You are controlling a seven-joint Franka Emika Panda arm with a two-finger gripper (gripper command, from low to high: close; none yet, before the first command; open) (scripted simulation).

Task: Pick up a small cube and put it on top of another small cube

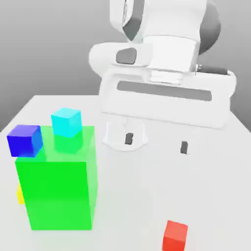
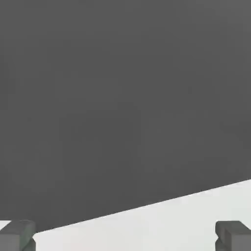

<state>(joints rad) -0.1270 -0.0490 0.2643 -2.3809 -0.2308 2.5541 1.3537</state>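
1. The gripper [image 1: 157, 142] hangs right of centre in the exterior view, its two fingers spread wide with nothing between them, which suits a grasp yet to be made.
2. The red cube [image 1: 175, 237] sits on the white table [image 1: 132, 196] at the exterior view's lower right, well apart from the fingers; the arm probably needs to travel there and descend.
3. At the exterior view's left, the dark blue cube [image 1: 24, 142] appears perched at the edge of the green block [image 1: 59, 191], seemingly overhanging; a careless release could tip it.
4. The cyan cube [image 1: 66, 122] is near it, so the placing calls for care.
5. The yellow cube [image 1: 20, 194] is partly hidden by the block, likely out of the way.
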